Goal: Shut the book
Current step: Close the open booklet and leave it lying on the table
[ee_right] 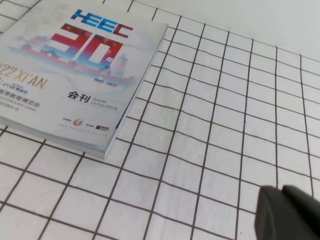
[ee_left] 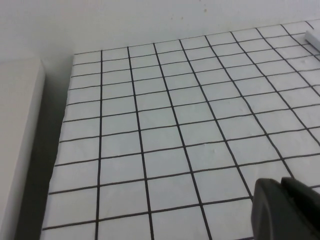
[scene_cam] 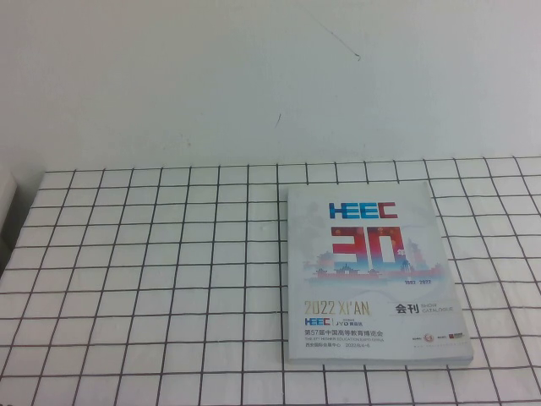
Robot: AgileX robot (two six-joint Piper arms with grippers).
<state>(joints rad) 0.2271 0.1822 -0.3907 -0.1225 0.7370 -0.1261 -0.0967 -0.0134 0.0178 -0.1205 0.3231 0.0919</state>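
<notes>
Book (scene_cam: 372,275) lay shut, cover up, on bench (scene_cam: 127,279); left gripper (ee_left: 286,207) at its 8 o'clock, right gripper (ee_right: 286,210) at 4, both clear, job seemingly done, grip states untellable.

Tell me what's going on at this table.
Nothing is being handled at the moment. The HEEC catalogue book lies closed, front cover up, right of centre on the grid-patterned table. The left gripper hovers over bare grid well off to the book's left. The right gripper hovers over the table off the book's right side. Neither touches anything, so the closing looks done.
</notes>
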